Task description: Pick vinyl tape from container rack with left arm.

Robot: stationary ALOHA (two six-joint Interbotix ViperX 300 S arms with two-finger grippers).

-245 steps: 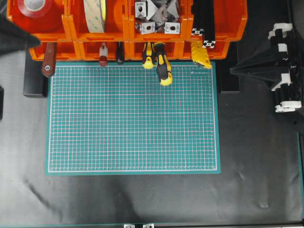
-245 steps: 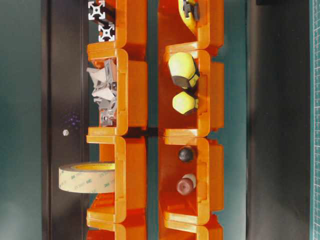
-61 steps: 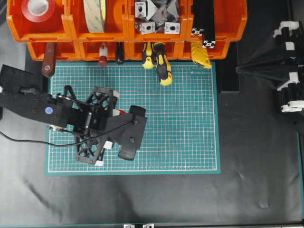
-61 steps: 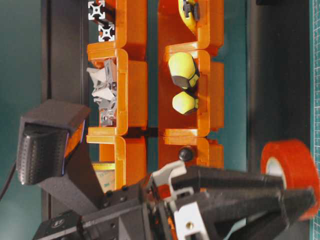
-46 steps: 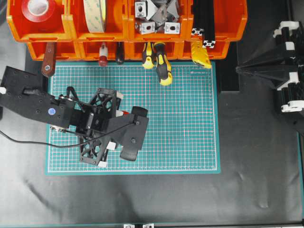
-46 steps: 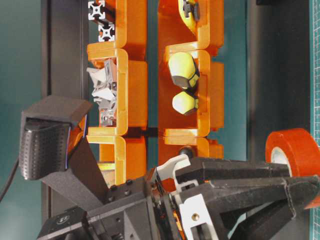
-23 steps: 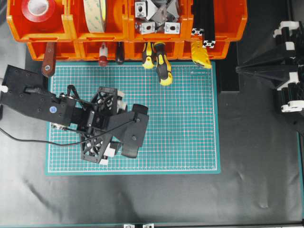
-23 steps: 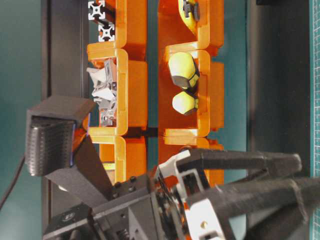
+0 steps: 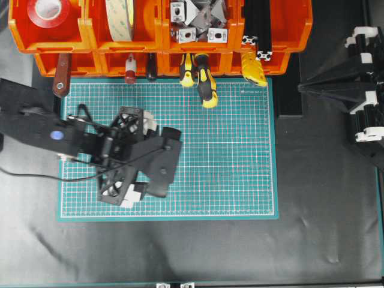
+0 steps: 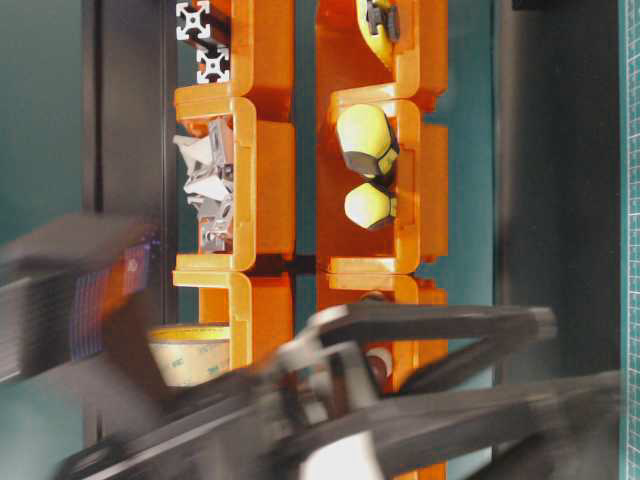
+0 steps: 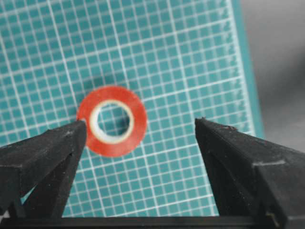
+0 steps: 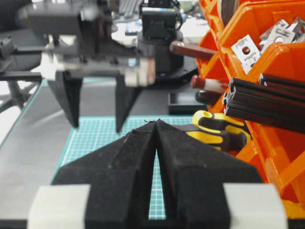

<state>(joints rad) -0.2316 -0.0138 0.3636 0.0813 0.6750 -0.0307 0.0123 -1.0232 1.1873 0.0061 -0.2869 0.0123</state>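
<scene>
Left gripper (image 11: pixel 140 138) spread wide above a freed red vinyl tape (image 11: pixel 112 120) on the green cutting mat (image 9: pixel 240 168).

Taking the mat as our landmark, we see the orange container rack (image 9: pixel 162 36) along its far edge and the left arm (image 9: pixel 36 126) over its left half. The tape lies flat on the mat, its hole facing up, beside the left fingertip (image 11: pixel 71 138) and touched by neither jaw. The right gripper (image 12: pixel 156 143), fingers pressed together, sits well off the mat's right side, so we judge the left far nearer.
</scene>
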